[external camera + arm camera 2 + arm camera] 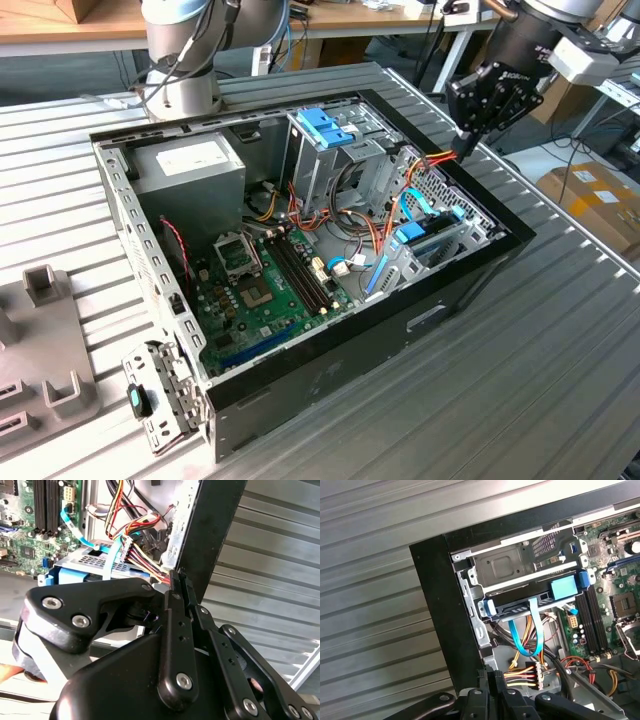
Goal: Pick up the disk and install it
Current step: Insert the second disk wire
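A ribbed metal counter (560, 330) carries an open computer case (330, 400) at the centre of the exterior view. In the upper right, the black tool (468, 135) hangs over the case's far corner, fingers nearly closed and holding the connector of an orange and red power cable. The disk (428, 238), in its light-blue carrier, sits in the lower bay right of centre, a blue ribbon cable (532, 630) looping from it.

A ribbed metal table (560, 340) carries an open computer case (330, 370) and grey fixtures (45, 350).
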`<state>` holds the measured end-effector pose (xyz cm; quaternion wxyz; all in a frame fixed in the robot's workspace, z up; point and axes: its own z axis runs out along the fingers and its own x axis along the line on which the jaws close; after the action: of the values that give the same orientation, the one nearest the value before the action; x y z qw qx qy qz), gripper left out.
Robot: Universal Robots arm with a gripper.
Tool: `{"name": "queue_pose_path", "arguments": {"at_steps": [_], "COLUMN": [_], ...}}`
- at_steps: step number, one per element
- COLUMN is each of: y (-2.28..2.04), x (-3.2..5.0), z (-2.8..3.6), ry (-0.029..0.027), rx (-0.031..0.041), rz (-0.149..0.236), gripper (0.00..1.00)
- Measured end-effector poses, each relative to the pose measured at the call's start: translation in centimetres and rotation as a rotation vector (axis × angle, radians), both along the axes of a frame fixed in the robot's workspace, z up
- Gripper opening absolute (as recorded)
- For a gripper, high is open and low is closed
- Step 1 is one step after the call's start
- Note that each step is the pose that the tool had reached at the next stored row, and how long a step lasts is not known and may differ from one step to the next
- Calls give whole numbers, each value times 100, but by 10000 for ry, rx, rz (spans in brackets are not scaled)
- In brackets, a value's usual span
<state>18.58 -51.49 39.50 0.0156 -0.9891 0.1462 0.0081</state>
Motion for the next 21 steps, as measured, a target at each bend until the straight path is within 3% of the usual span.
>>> {"name": "queue_pose_path", "arguments": {"at_steps": [3, 21], "y": [0, 0], "x": [-78, -307], "z": [0, 0], "ry": [0, 0], "rx": [-1, 0], "rz": [0, 0], "gripper": [16, 16]}}
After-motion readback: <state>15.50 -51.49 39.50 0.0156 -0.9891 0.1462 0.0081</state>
